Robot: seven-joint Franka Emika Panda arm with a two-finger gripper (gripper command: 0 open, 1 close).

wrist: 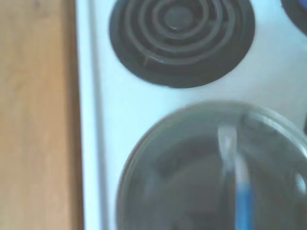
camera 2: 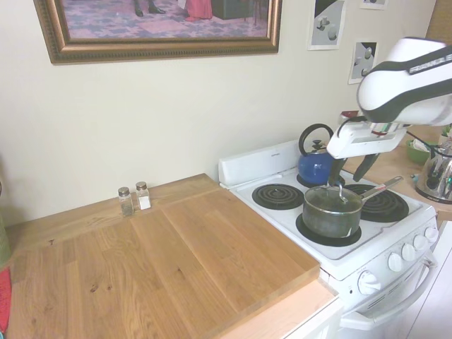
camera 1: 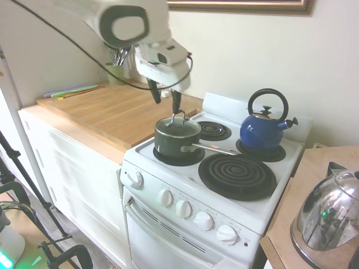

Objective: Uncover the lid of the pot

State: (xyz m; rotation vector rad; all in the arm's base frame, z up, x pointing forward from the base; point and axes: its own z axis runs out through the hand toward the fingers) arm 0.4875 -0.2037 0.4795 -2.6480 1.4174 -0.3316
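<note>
Glass lid [camera 1: 178, 126] sits on your dark pot [camera 1: 176, 141], on the stove's [camera 1: 185, 168] near-left burner. Your gripper [camera 1: 165, 96] hangs just above its loop handle, fingers spread, grasping nothing.

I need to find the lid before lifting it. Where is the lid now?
The lid sits on the pot, on the stove's front burner nearest the wooden counter, below the open gripper.
</note>
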